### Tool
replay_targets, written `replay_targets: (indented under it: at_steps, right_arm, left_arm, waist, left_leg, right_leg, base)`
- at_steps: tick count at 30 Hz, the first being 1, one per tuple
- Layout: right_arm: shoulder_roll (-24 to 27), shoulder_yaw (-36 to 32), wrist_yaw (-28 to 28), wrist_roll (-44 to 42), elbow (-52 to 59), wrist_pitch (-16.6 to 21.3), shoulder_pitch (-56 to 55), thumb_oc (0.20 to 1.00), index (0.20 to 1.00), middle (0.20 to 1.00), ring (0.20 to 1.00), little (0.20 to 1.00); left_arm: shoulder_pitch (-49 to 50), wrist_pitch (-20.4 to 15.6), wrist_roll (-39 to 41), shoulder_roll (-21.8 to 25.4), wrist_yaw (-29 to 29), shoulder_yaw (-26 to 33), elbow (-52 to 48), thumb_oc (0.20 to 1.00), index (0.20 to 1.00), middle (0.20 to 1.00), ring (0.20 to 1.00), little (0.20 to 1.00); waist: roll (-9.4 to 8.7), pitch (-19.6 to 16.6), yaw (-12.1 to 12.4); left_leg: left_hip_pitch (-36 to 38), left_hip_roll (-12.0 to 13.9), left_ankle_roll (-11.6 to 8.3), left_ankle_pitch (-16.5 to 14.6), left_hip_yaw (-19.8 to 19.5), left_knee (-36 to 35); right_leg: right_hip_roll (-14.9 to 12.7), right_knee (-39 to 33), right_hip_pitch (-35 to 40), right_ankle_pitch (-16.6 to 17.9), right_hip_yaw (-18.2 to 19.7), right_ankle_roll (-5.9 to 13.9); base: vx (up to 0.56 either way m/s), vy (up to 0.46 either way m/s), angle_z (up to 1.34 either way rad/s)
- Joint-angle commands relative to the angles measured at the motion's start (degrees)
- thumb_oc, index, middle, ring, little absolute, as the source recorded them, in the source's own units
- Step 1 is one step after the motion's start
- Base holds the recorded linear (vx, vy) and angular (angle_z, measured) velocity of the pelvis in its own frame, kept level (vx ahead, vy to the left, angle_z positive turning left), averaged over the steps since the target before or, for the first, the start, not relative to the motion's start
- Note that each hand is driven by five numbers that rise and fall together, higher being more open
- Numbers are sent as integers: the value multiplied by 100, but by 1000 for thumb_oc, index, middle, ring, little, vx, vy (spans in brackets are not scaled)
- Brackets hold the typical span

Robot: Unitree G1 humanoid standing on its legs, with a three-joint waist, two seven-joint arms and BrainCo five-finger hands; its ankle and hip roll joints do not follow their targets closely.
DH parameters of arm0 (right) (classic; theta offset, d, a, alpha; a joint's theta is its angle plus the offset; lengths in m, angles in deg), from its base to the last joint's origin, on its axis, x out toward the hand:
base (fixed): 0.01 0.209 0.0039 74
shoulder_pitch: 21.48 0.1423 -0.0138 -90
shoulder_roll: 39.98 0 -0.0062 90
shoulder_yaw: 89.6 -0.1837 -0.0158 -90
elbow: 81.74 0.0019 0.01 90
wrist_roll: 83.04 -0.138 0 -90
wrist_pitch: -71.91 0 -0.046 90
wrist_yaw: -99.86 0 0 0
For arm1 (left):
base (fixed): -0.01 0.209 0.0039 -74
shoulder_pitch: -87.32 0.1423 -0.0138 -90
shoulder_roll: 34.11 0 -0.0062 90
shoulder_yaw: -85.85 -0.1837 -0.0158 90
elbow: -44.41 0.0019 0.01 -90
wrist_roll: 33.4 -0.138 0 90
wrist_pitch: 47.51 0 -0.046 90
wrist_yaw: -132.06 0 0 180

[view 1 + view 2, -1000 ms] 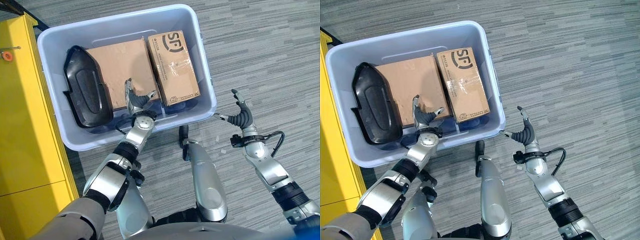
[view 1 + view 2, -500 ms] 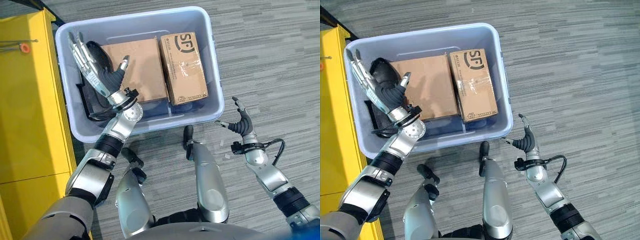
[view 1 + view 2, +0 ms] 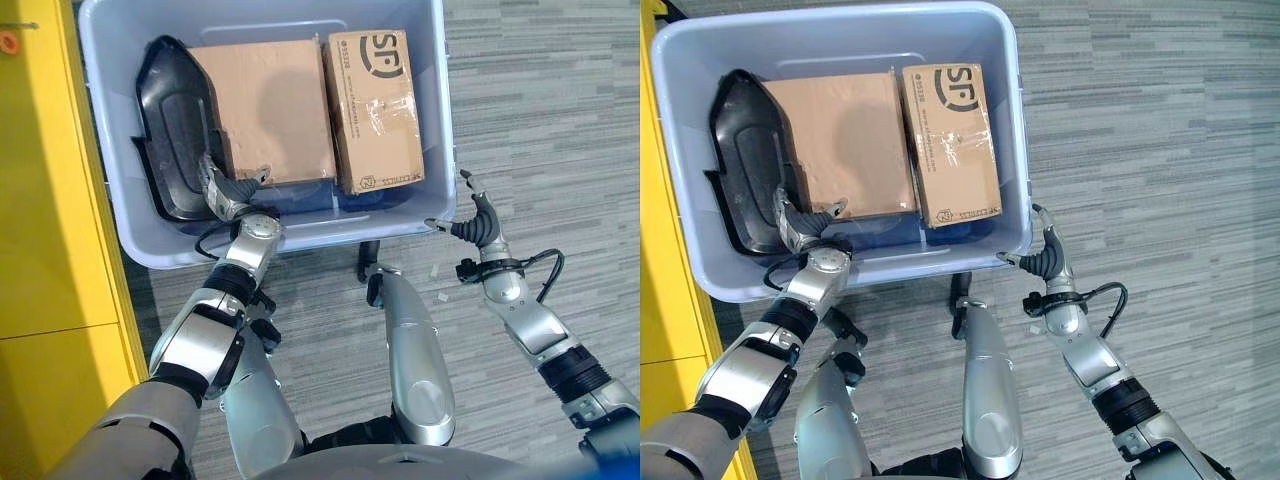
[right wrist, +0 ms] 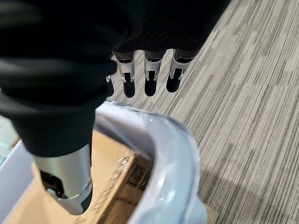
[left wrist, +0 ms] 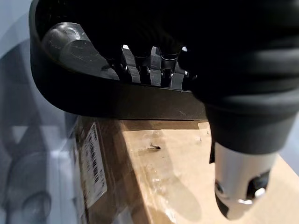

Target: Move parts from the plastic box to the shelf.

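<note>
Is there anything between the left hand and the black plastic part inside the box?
Nothing visible. The left hand is already inside the pale blue plastic box, with its fingers reaching into the black moulded plastic part, beside the plain cardboard box.

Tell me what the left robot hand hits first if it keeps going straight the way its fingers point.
Probably the black moulded plastic part: the left robot hand already has its fingers at that part's rim inside the pale blue plastic box.

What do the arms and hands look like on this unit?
Both arms are silver-grey metal shells with black ribbed bands at the joints. The left hand and right hand each have a dark ribbed cover around the base of the thumb, and silver fingers with dark tips.
</note>
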Motion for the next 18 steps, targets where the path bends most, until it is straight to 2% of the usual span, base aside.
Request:
replay_targets:
  at_steps: [1, 2, 4, 6, 7, 12, 15, 18]
  right_arm:
    - [69, -181, -201, -33, 152, 51, 62, 1000, 1000, 1000, 1000, 1000]
    - [74, -190, -211, -43, 148, 44, 69, 1000, 1000, 1000, 1000, 1000]
    - [104, -266, -166, 17, 134, 79, 69, 1000, 1000, 1000, 1000, 1000]
    - [96, -296, -128, 63, 155, 96, 49, 1000, 1000, 1000, 1000, 1000]
    - [100, -339, -120, 253, 181, 179, 11, 1000, 1000, 1000, 1000, 1000]
    - [194, -438, -117, 316, 311, 301, -77, 1000, 1000, 1000, 1000, 1000]
    - [255, -521, -33, 387, 356, 413, -184, 1000, 1000, 1000, 1000, 1000]
    - [319, -547, -24, 400, 360, 546, -323, 1000, 1000, 1000, 1000, 1000]
  left_arm:
    - [-416, 8, 131, 94, 378, -84, 376, 1000, 1000, 1000, 1000, 1000]
    - [-448, 1, 146, 98, 393, -94, 403, 1000, 1000, 1000, 1000, 1000]
    - [-778, -431, -26, 121, 900, -274, 560, 1000, 1000, 1000, 1000, 1000]
    - [-839, -510, -55, 96, 993, -362, 522, 1000, 1000, 1000, 1000, 1000]
    - [-941, -569, -601, 33, 1215, -586, 393, 1000, 1000, 1000, 1000, 1000]
    - [-950, -652, -1488, 35, 1496, -1118, -8, 1000, 1000, 1000, 1000, 1000]
    - [-830, -691, -2564, -24, 1608, -1529, -448, 1000, 1000, 1000, 1000, 1000]
    - [-669, -702, -3045, -62, 1788, -1856, -781, 1000, 1000, 1000, 1000, 1000]
  waist:
    - [-298, -210, -90]
    - [-299, -210, -95]
    - [-327, -210, -212]
    - [-330, -210, -242]
    - [-323, -210, -302]
    - [-288, -210, -364]
    - [-206, -210, -402]
    - [-129, -210, -420]
  left_leg:
    - [-792, 232, -207, -694, -104, 1028]
    - [-827, 225, -200, -707, -116, 1050]
    - [-1063, 164, -134, -826, -127, 1204]
    - [-1112, 159, -123, -842, -116, 1236]
    - [-1146, 136, -94, -863, -75, 1240]
    - [-1094, 83, -69, -871, 23, 1175]
    - [-1008, 47, -59, -868, 136, 1110]
    - [-909, 24, -55, -861, 223, 1053]
  right_leg:
    - [193, 43, -275, -220, 416, 491]
    - [196, 65, -308, -226, 420, 488]
    - [256, 175, -589, -213, 491, 475]
    - [273, 189, -646, -199, 516, 475]
    - [298, 187, -709, -171, 561, 474]
    - [343, 148, -711, -141, 609, 474]
    - [336, 115, -695, -136, 629, 475]
    - [317, 92, -655, -139, 634, 475]
  base:
    - [11, 18, -12]
    - [17, 21, -17]
    - [17, 24, -10]
    - [6, 25, -6]
    - [3, 32, -10]
    - [3, 31, -6]
    - [7, 56, -4]
    - [4, 49, -8]
